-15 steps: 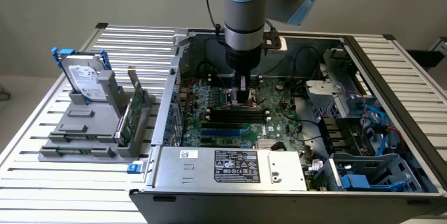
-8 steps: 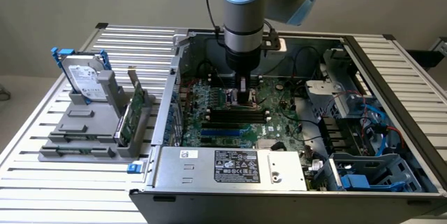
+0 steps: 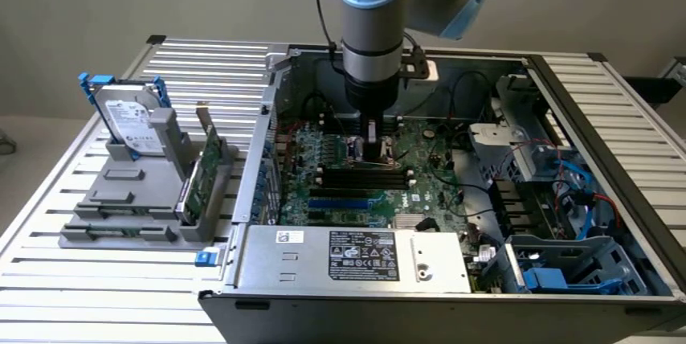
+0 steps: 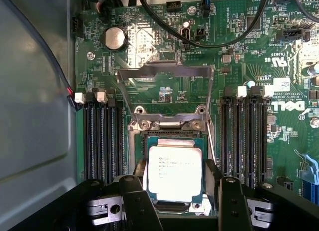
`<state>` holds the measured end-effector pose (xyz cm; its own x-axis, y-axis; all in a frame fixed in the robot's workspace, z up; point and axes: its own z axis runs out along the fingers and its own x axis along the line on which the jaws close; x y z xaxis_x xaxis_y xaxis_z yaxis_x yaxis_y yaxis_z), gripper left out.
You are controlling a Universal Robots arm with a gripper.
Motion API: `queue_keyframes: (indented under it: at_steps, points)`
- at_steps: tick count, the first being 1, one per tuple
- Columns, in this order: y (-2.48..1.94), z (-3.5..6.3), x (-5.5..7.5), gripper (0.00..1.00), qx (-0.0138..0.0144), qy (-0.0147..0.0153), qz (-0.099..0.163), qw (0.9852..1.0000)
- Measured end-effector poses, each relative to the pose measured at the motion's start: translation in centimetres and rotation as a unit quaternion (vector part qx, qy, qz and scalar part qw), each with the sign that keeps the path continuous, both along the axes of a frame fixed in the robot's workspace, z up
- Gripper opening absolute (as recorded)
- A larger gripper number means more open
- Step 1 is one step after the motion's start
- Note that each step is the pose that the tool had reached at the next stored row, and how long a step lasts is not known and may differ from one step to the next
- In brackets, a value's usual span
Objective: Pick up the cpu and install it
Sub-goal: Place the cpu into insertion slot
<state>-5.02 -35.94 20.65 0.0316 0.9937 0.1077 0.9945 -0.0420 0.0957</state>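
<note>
Hovering the gripper (image 4: 177, 193) low over the motherboard (image 4: 164, 96), inside the open computer case (image 3: 429, 302). Holding the pincer spread wide, straddling the cpu (image 4: 174, 173) and apparently clearing both edges. Resting the cpu flat in the socket (image 4: 169, 133), between the memory slots (image 4: 102, 141). Standing the hinged metal frame (image 4: 167, 74) tipped up, allowing access from above. Judging the cpu seated, the frame not yet clamped down.

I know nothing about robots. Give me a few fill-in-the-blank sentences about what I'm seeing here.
1. The gripper is poised over the small silvery ___.
2. The metal socket frame beside it is swung ___.
3. The hard drive stands ___ the computer case.
Missing words: cpu; open; outside.
</note>
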Motion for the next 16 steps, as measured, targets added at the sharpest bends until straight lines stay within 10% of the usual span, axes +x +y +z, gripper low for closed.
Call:
queue_keyframes:
  at_steps: [16]
  points:
    - [0.15,-0.42,-0.01,0.55,-0.0034,-0.0003,0.003,1.0000]
